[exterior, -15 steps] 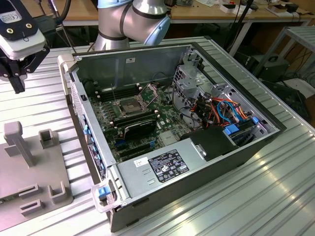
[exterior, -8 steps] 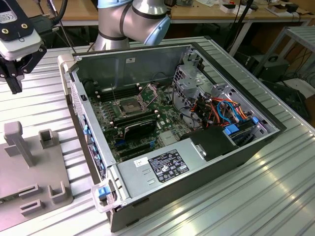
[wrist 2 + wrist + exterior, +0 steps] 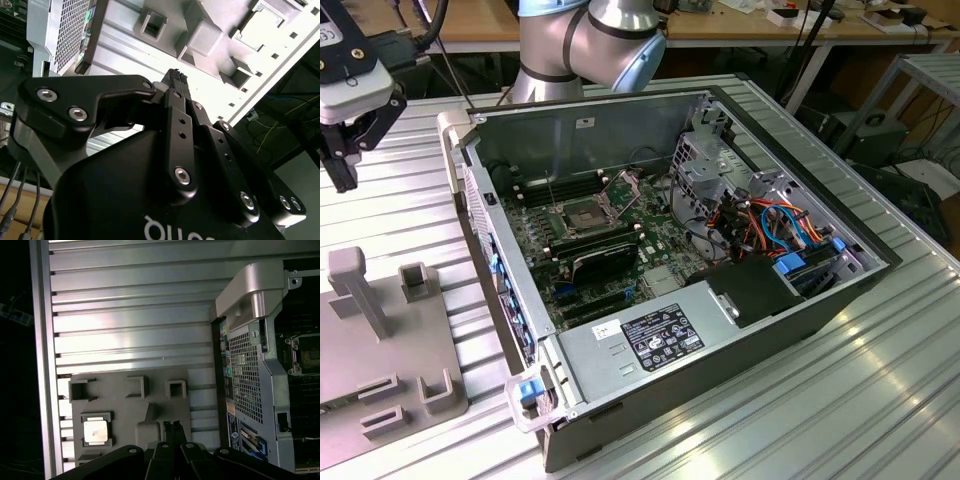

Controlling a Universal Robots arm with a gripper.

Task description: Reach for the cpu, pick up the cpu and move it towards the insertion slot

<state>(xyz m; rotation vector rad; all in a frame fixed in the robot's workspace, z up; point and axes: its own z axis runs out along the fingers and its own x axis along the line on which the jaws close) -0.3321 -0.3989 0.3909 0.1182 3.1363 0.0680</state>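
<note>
silver cpu [image 3: 95, 431] lies flat, face up

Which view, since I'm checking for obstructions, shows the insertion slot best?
The exterior view: the insertion slot shows whole, frame and dark centre. The first wrist view catches part of it, cut at the edge.

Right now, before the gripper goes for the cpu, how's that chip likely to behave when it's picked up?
The cpu looks like a thin flat square with a metal face, so probably stiff and light. That smooth face may be slippery. It sits flat inside a grey holder, so it shouldn't roll, though the rim could catch its edges.
</note>
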